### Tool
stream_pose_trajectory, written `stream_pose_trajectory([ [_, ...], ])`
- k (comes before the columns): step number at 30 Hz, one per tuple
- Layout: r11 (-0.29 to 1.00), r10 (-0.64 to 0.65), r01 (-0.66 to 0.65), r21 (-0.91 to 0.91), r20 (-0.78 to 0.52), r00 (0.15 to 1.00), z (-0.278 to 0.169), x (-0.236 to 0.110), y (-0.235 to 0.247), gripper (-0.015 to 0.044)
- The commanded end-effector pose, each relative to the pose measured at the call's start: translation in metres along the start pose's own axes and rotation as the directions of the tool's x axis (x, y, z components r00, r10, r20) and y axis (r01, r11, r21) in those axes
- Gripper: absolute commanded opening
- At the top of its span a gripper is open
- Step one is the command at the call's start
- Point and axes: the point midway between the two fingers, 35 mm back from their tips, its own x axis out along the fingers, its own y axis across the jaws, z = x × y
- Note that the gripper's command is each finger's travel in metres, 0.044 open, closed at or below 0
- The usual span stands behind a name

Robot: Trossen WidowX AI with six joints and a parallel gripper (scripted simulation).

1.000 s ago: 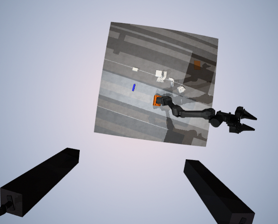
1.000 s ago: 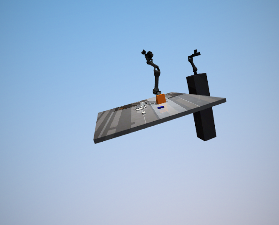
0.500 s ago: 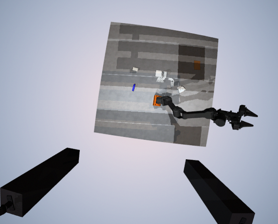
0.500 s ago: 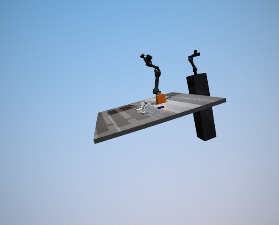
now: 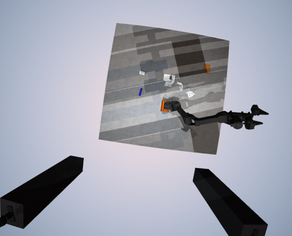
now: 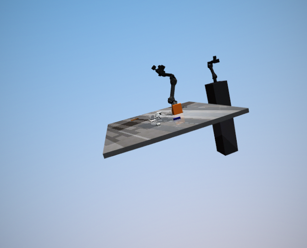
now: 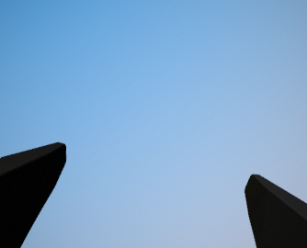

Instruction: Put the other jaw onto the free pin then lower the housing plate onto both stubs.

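Observation:
A white base (image 5: pixel 166 76) with a small white toothed part against its lower side sits near the middle of the table; this cluster (image 6: pixel 154 116) is small in the exterior view. A loose curved white jaw (image 5: pixel 180 86) lies to its right. A white plate-like piece (image 5: pixel 190 94) lies further right, apart from the base. Pins, stubs and tooth contact are too small to tell. My gripper (image 5: pixel 265 118) (image 7: pixel 159 171) is open and empty, raised high and out past the table's right edge in the top view, far from the parts. The wrist view shows only background between the fingers.
The table (image 5: pixel 122 131) (image 6: pixel 120 146) also bears a small white block (image 5: pixel 141 73) (image 6: pixel 158 124), a blue bar (image 5: pixel 140 91) (image 6: pixel 176 118) and a flat orange square (image 5: pixel 207 68) (image 6: pixel 134 119). My arm stands on an orange mount (image 5: pixel 162 106) (image 6: pixel 177 109). Black pillars (image 5: pixel 43 189) (image 5: pixel 224 199) stand beyond the table.

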Motion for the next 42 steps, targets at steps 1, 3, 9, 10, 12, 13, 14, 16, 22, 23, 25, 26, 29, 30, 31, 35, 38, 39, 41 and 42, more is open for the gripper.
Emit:
stream_pose_trajectory([
  [1, 0.999, -0.022, 0.020, -0.044, -0.048, 0.999, -0.019, 0.000, -0.006, 0.0440],
  [3, 0.997, -0.034, 0.029, -0.066, -0.079, 0.996, -0.030, 0.000, -0.010, 0.0440],
  [9, 0.998, -0.046, 0.038, -0.056, -0.155, 0.987, -0.058, 0.000, -0.016, 0.0440],
  [10, 0.998, -0.044, 0.036, -0.052, -0.160, 0.986, -0.060, 0.000, -0.016, 0.0440],
  [12, 0.998, -0.039, 0.032, -0.045, -0.170, 0.985, -0.065, 0.000, -0.016, 0.0440],
  [13, 0.999, -0.037, 0.030, -0.042, -0.175, 0.984, -0.067, 0.000, -0.016, 0.0440],
  [14, 0.999, -0.035, 0.028, -0.038, -0.179, 0.983, -0.069, 0.000, -0.016, 0.0440],
  [16, 0.999, -0.030, 0.025, -0.031, -0.191, 0.981, -0.074, 0.000, -0.016, 0.0440],
  [22, 0.999, -0.026, 0.034, 0.028, -0.243, 0.970, -0.097, -0.001, -0.017, 0.0440],
  [23, 0.999, -0.025, 0.036, 0.038, -0.253, 0.967, -0.101, -0.001, -0.017, 0.0440],
  [25, 0.998, -0.023, 0.041, 0.057, -0.274, 0.961, -0.110, -0.002, -0.017, 0.0440],
  [26, 0.997, -0.023, 0.043, 0.064, -0.286, 0.958, -0.115, -0.002, -0.017, 0.0440],
  [29, 0.997, -0.031, 0.053, 0.058, -0.337, 0.941, -0.134, -0.005, -0.018, 0.0440],
  [30, 0.997, -0.034, 0.057, 0.055, -0.357, 0.933, -0.141, -0.007, -0.019, 0.0440],
  [31, 0.997, -0.036, 0.060, 0.052, -0.376, 0.926, -0.148, -0.008, -0.019, 0.0440],
  [35, 0.997, -0.045, 0.070, 0.038, -0.452, 0.891, -0.176, -0.016, -0.020, 0.0440],
  [38, 0.997, -0.049, 0.074, 0.030, -0.502, 0.863, -0.195, -0.022, -0.020, 0.0440],
  [39, 0.997, -0.050, 0.075, 0.027, -0.517, 0.854, -0.200, -0.024, -0.020, 0.0440],
  [41, 0.997, -0.051, 0.075, 0.022, -0.546, 0.836, -0.211, -0.028, -0.019, 0.0440],
  [42, 0.997, -0.052, 0.076, 0.019, -0.561, 0.826, -0.217, -0.031, -0.019, 0.0440],
])
